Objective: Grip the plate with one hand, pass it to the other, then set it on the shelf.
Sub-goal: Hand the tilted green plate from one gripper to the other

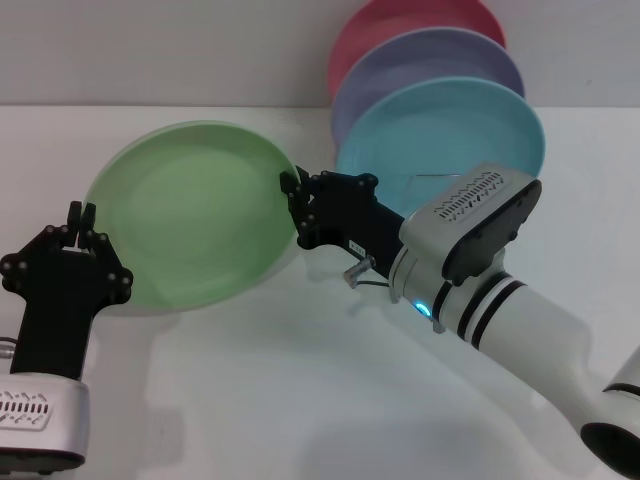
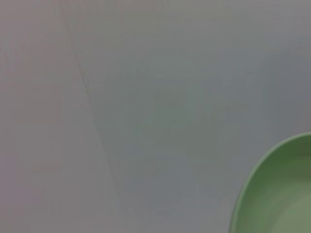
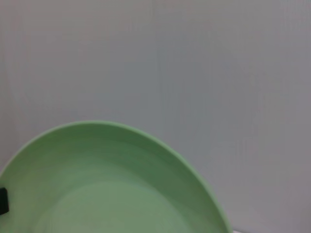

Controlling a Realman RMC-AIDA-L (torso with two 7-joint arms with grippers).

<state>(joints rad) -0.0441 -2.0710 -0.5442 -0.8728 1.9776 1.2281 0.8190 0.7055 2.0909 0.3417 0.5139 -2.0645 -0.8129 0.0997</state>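
We see the green plate [image 1: 190,215] held tilted above the white surface [image 1: 300,400], its hollow facing us. The right gripper [image 1: 296,205] has its jaws pinching the plate's right rim. The left gripper [image 1: 78,222] sits at the plate's lower left rim, jaws pinching it. Behind, a turquoise plate [image 1: 450,130], a lavender plate [image 1: 420,65] and a pink plate [image 1: 400,25] stand upright in a row.

The round, matte light-green plate [image 1: 195,215] with a shallow rim was tilted, its hollow face showing, its right edge at the right pincer [image 1: 296,208], while the shelf stayed hidden behind standing plates.
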